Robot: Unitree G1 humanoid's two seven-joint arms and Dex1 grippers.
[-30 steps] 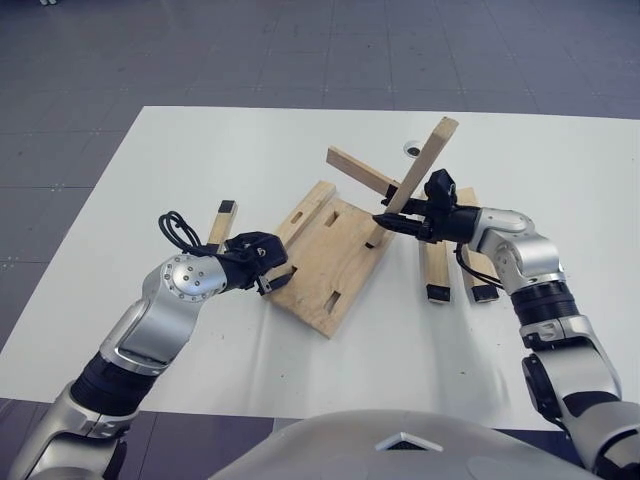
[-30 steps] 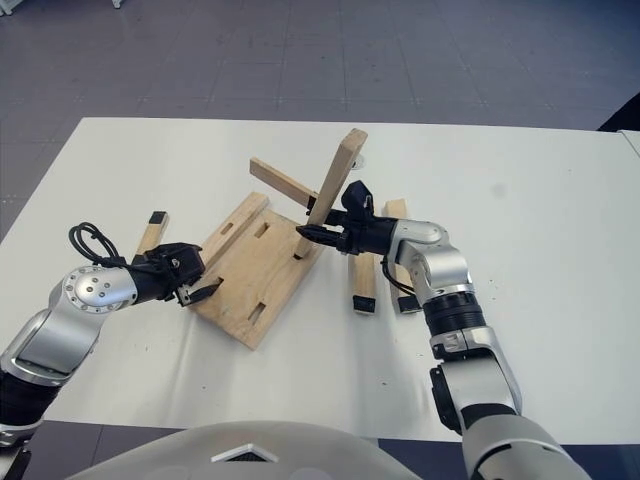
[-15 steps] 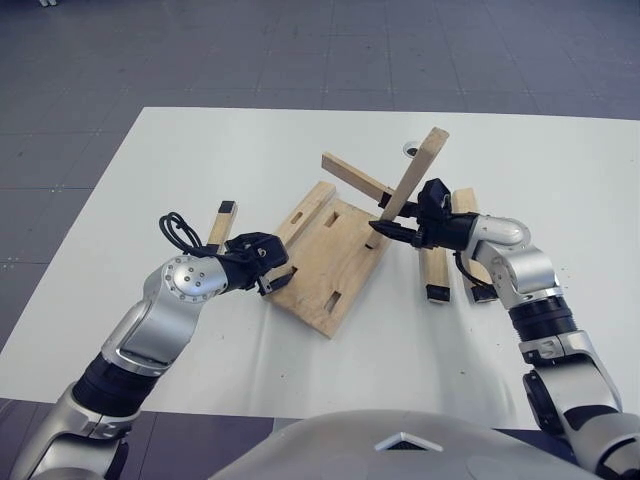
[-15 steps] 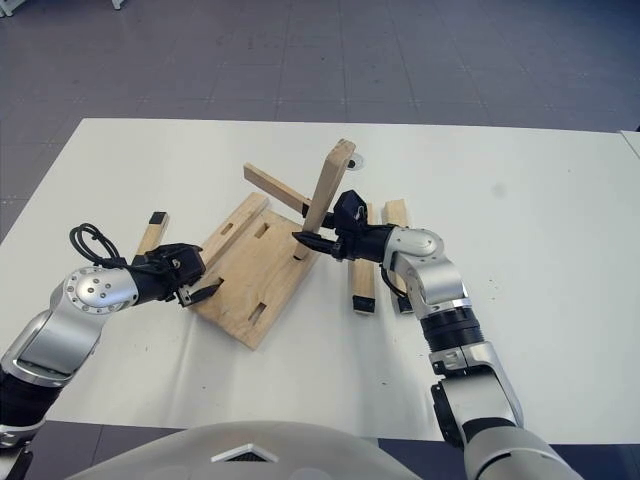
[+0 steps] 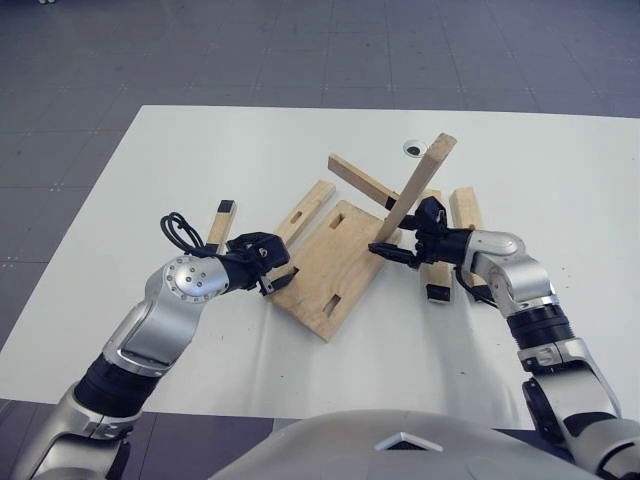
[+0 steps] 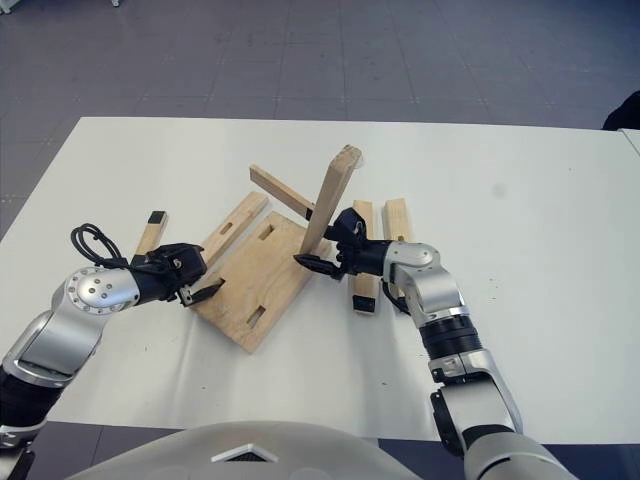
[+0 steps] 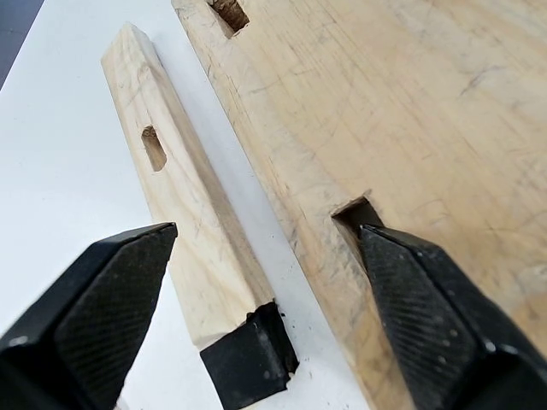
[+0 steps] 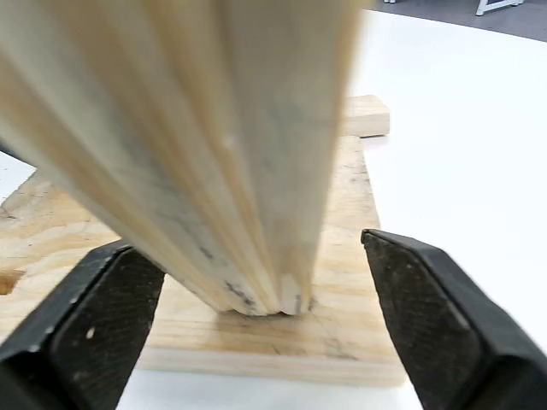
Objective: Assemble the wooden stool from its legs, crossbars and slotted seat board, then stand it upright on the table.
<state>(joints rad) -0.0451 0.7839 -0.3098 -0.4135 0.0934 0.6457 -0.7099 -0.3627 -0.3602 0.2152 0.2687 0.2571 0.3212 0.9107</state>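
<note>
On the white table the pale slotted seat board lies flat. The right gripper has slid down the tilted wooden leg with crossbar, its fingers spread around the foot, which is apparently already slotted. The left gripper, likewise spread, straddles the board's edge.

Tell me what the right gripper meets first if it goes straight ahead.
Most likely the tilted leg, which stands between the right gripper's open fingers on the seat board; depth is unclear.
</note>
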